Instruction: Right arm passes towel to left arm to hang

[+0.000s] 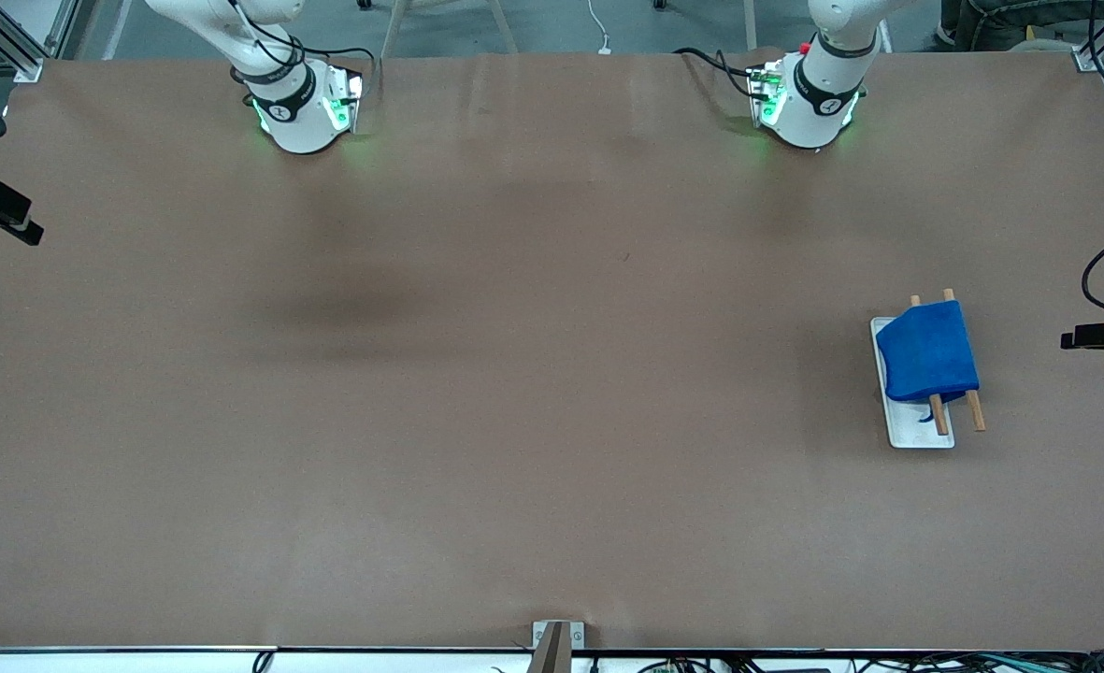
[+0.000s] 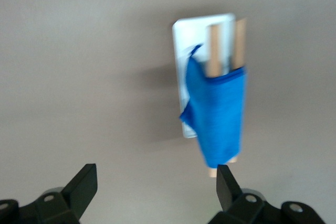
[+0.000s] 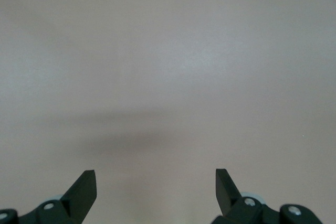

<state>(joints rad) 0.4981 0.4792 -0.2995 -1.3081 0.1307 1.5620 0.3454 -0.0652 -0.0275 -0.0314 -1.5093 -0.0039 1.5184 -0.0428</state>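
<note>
— Towel (image 2: 218,116) status, from the left gripper (image 2: 156,184)?
— Fingers spread, holding nothing; it hangs draped over the wooden rack (image 1: 944,360) below, toward the left arm's end.
— Right gripper (image 3: 156,184)?
— Spread too, empty, waiting over bare table (image 3: 168,66).

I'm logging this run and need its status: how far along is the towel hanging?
Done, it seems: the towel lies draped over the two wooden rails of the rack, on its white base, toward the left arm's end of the table. In hand: nothing. The left gripper is open above the rack; the right gripper is open over bare table. Left: nothing visible.
</note>
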